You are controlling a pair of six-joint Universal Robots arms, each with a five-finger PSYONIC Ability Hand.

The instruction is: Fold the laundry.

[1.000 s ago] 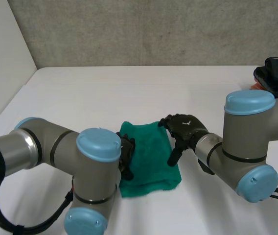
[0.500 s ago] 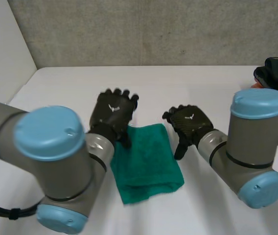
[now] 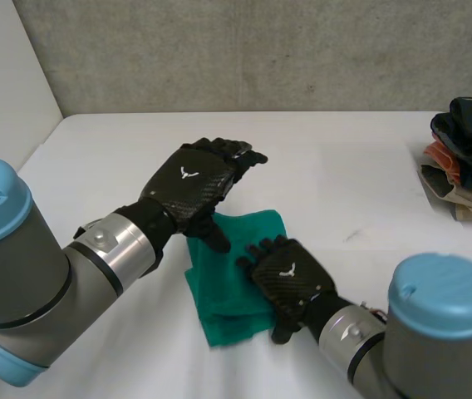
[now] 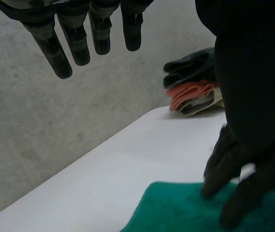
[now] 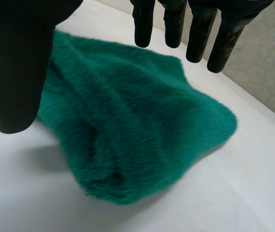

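A green towel (image 3: 215,291), folded into a thick rectangle, lies on the white table (image 3: 344,166) near its front. My left hand (image 3: 194,183) hovers open above the towel's far left corner, fingers straight and thumb hanging down toward the cloth. In the left wrist view its fingers (image 4: 79,38) hold nothing, and the towel (image 4: 176,208) lies below them. My right hand (image 3: 290,283) is open, fingers spread, over the towel's near right part. In the right wrist view its fingers (image 5: 176,24) stand straight above the folded towel (image 5: 128,125), holding nothing.
A pile of dark, orange and beige clothes (image 3: 469,158) lies at the table's far right edge, also in the left wrist view (image 4: 193,87). A grey wall stands behind the table. Bare tabletop stretches beyond the towel.
My left hand rose off the towel's left edge and swung up and away over its far corner. My right hand moved from beside the towel's right edge to over its near right part.
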